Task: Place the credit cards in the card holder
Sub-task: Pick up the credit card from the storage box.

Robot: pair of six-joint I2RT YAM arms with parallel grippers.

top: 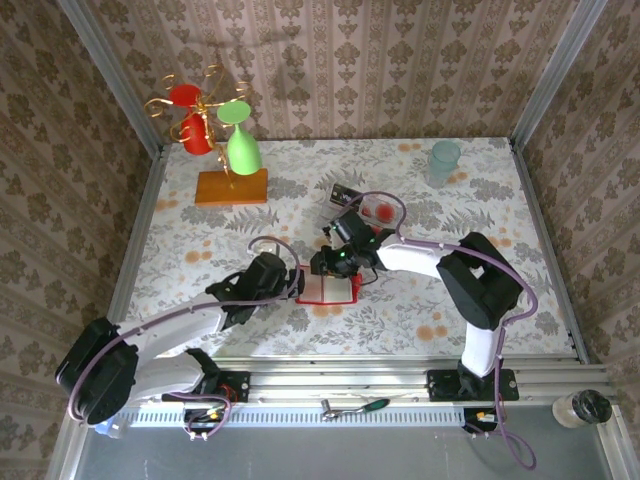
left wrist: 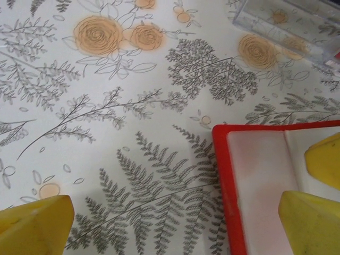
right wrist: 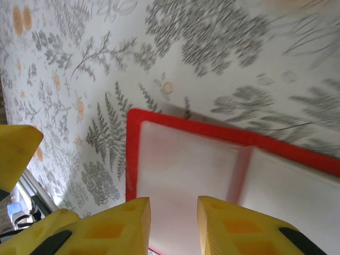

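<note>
The red card holder (top: 327, 289) lies open near the surface's front edge, my left pincer (left wrist: 178, 212) wide, my right pincer (right wrist: 173, 207) narrow with nothing in it, so I'd go slow and keep it flat.

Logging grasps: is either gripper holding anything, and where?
Nothing seen held: left gripper gapes over the flat red folding card holder; right gripper, narrowly parted above it, looks empty.
</note>
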